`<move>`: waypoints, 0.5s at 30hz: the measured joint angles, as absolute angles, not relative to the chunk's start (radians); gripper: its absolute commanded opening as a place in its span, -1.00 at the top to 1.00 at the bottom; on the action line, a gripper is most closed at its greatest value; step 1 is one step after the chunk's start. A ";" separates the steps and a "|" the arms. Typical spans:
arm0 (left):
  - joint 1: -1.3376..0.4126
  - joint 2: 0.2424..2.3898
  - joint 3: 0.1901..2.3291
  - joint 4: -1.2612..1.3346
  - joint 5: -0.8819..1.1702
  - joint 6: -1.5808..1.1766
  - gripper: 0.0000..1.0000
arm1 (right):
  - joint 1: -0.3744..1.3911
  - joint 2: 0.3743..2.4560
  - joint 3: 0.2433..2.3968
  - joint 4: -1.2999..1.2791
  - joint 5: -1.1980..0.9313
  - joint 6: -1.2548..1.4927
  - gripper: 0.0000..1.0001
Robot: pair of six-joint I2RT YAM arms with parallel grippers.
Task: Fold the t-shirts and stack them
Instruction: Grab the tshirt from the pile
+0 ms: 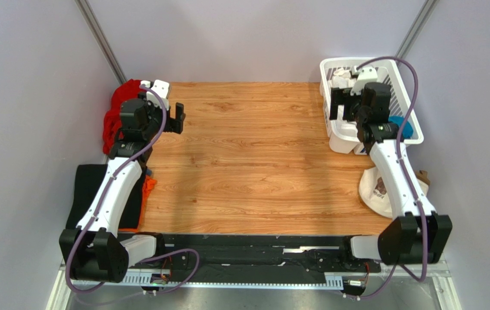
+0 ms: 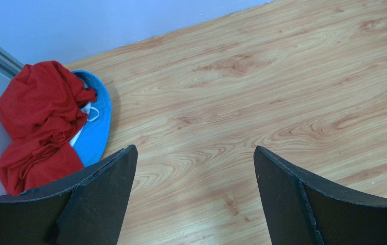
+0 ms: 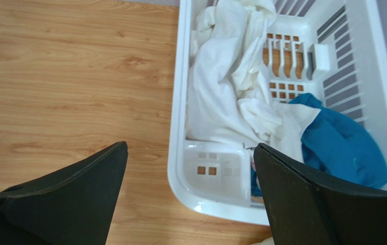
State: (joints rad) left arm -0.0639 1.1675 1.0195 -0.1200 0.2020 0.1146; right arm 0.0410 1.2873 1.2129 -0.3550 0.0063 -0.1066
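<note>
Where the white basket [image 3: 177, 102] sits at the upper right of the overhead view, two of the t-shirts lie bunched inside it. One is a white shirt [image 3: 216, 92], creased and heaped along the basket's left side. The other is a teal shirt [image 3: 341, 143], crumpled in the lower right corner and touching the white one. The right jaws hang above the basket's left side, spread wide and holding nothing. At the left edge of the overhead view a black shirt [image 1: 89, 194] lies fairly flat beside the left arm [image 1: 114, 187], with a bit of orange shirt [image 1: 149, 188] showing at its right edge. In the upper left corner of the wooden surface [image 1: 254, 155] a red cloth [image 2: 37, 117] sits in a rumpled heap on top of a blue cloth [image 2: 95, 132]; what garment either is cannot be told. The left jaws hover over bare wood near that heap, also spread and empty. A cream bag [image 1: 373, 190] lies at the right edge, below the basket
</note>
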 measured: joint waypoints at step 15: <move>-0.064 1.369 1.040 -0.124 0.163 0.233 -0.82 | -0.126 2.038 2.145 -0.654 0.081 -0.165 -0.80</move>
